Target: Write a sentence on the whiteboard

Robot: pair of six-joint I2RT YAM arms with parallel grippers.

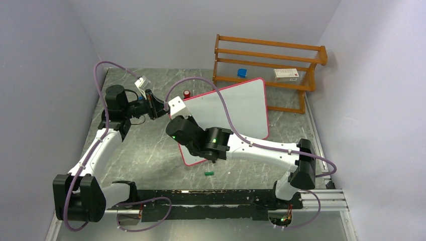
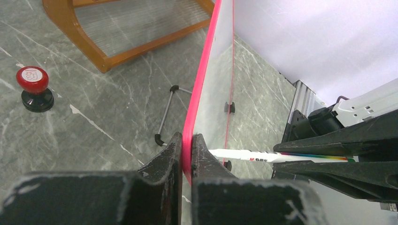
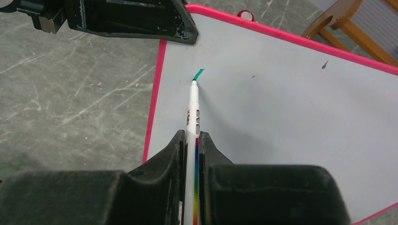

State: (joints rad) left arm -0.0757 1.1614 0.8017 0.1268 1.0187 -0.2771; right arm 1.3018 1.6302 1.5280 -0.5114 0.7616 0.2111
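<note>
Large white pink-rimmed whiteboard (image 1: 246, 105), propped tilted at centre frame, is pinched by its rim in the left gripper (image 2: 187, 147); the right gripper (image 3: 191, 143), clamped on a white marker pen (image 3: 193, 101) at a short green stroke (image 3: 199, 73), is judged liable to push the board out of that thin pinch.

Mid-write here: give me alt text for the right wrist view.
The right gripper, jaws shut on a white marker, holds its tip on the whiteboard at the end of a short green stroke near the board's pink left rim. The left gripper grips the board's corner at the top of the frame.
</note>
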